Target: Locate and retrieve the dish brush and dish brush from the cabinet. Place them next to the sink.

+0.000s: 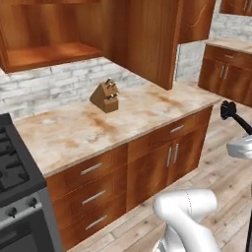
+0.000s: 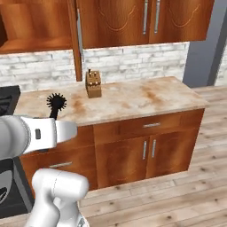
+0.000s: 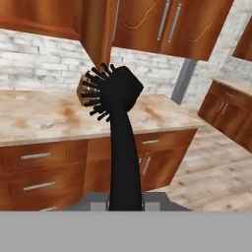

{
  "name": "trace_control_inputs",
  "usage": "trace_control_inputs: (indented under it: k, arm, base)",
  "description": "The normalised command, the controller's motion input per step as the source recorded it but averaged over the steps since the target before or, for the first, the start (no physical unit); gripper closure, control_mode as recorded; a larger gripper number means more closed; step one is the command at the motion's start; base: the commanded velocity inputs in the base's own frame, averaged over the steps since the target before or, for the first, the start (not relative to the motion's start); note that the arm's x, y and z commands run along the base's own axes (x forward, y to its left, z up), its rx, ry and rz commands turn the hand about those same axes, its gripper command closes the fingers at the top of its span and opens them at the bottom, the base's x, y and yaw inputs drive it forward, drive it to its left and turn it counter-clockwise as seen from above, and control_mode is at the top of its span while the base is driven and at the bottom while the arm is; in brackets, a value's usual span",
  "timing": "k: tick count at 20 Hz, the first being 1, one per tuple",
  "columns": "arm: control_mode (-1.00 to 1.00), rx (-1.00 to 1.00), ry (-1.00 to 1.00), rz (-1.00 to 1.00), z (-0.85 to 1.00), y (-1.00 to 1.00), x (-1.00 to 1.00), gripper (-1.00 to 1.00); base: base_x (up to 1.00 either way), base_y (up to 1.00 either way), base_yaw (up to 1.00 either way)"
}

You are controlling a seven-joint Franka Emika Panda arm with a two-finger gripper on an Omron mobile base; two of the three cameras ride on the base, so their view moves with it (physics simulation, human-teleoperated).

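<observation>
- From the left base view I see the open cabinet (image 1: pixel 49 47) with its wooden shelf, and a black stove (image 1: pixel 15 167) at the edge.
- From the right base view I see shut cupboard doors (image 2: pixel 142 22) above the surface (image 2: pixel 133 99).
- My gripper (image 3: pixel 125 204) is squeezed shut on the dish brush (image 3: pixel 120 133). The handle sticks straight out from it, bristly head farthest away, in the air in front of the surface and the knife block (image 2: pixel 93 84).

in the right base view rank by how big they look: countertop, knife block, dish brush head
1. countertop, by far the largest.
2. knife block.
3. dish brush head, slightly smaller than the block, but it sits nearer the camera, so their true order is unsure.
</observation>
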Motion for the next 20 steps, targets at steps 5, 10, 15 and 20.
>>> trace_control_inputs:
  k: [5, 10, 15, 20]
  arm:
    - [1.0, 0.0, 0.0, 0.0, 0.0, 0.0, 0.0, 1.0]
    - [1.0, 0.0, 0.0, 0.0, 0.0, 0.0, 0.0, 1.0]
    - [1.0, 0.0, 0.0, 0.0, 0.0, 0.0, 0.0, 1.0]
    - [1.0, 0.0, 0.0, 0.0, 0.0, 0.0, 0.0, 1.0]
  base:
    - [-0.12, 0.0, -0.47]
    - [-0.02, 0.0, -0.48]
    - [-0.03, 0.0, -0.48]
    - [-0.03, 0.0, -0.48]
